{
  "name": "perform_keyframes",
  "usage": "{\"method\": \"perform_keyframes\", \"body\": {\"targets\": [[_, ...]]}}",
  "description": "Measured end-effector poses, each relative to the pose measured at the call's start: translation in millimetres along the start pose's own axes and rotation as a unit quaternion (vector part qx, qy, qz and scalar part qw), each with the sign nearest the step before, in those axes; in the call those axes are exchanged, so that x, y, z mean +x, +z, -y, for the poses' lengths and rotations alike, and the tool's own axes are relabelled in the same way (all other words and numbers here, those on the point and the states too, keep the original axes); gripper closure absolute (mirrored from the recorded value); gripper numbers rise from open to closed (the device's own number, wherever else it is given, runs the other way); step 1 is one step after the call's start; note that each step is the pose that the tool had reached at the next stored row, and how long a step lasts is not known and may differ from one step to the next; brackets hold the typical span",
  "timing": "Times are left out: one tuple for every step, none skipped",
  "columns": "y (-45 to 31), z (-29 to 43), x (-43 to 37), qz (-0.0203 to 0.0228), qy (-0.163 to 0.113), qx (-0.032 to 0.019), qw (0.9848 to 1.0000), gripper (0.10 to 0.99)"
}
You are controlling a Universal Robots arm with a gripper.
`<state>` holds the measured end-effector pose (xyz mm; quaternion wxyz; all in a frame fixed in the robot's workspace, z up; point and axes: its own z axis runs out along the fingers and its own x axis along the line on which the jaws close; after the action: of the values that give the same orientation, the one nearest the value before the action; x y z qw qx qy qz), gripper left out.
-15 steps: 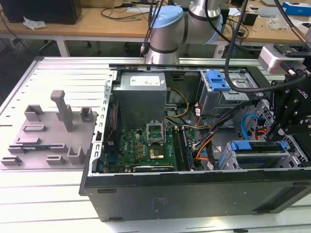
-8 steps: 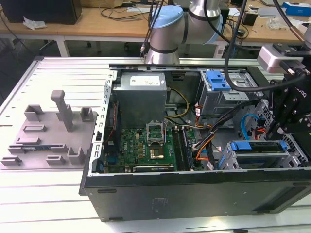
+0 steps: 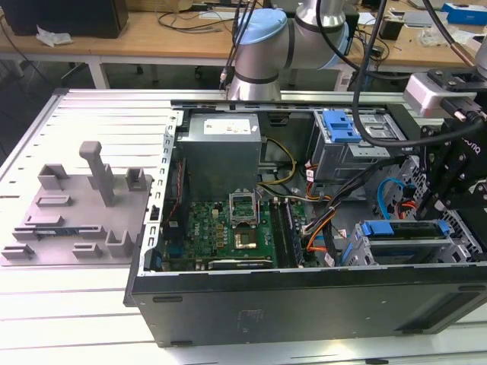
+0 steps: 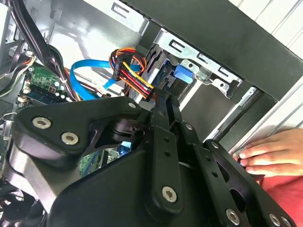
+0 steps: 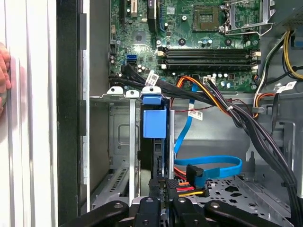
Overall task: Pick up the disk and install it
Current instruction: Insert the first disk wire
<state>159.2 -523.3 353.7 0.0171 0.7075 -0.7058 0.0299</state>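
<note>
The disk (image 3: 403, 230), silver with a bright blue frame, sits edge-on in the drive cage (image 3: 456, 243) at the lower corner of the open computer case, on the exterior view's right. In the first wrist view its blue frame (image 5: 154, 122) stands upright in a cage slot; in the second wrist view the blue frame of the disk (image 4: 182, 74) shows between the cage rails. My black gripper (image 3: 437, 205) hangs right over the disk's outer end. Its fingers are closed on that end of the disk in both wrist views (image 5: 164, 183) (image 4: 165, 100).
A person's hand (image 4: 265, 153) (image 5: 4, 71) rests on the table beside the case. Blue, red and yellow cables (image 5: 203, 170) run close to the gripper. Another blue-framed drive (image 3: 340, 125) sits in the upper cage. The motherboard (image 3: 228, 228) and a grey fixture plate (image 3: 76, 213) lie toward the exterior view's left.
</note>
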Motion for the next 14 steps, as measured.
{"method": "perform_keyframes", "body": {"targets": [[0.1,0.0,0.0,0.0000,0.000,0.0000,1.0000,0.918],[0.2,0.0,0.0,0.0000,0.000,0.0000,1.0000,0.918],[0.4,0.0,0.0,0.0001,0.000,0.0000,1.0000,0.918],[0.7,0.0,0.0,0.0001,0.000,0.0000,1.0000,0.918],[1.0,0.0,-0.1,0.0000,0.000,0.0000,1.0000,0.918],[1.2,0.0,-0.1,0.0000,0.000,0.0000,1.0000,0.918],[1.4,0.0,-0.1,0.0000,0.000,0.0000,1.0000,0.918],[1.6,0.0,-0.1,0.0000,0.000,0.0000,1.0000,0.918],[1.8,0.0,-0.1,0.0000,0.000,0.0000,1.0000,0.918],[2.0,0.0,-0.1,0.0000,0.000,0.0000,1.0000,0.918],[2.3,0.0,-0.2,0.0001,0.000,0.0000,1.0000,0.918],[2.5,0.0,-0.2,0.0001,0.000,0.0000,1.0000,0.918],[2.9,-0.1,-0.2,0.0000,0.000,0.0000,1.0000,0.918],[3.1,0.0,-0.2,0.0000,0.000,0.0000,1.0000,0.918]]}}
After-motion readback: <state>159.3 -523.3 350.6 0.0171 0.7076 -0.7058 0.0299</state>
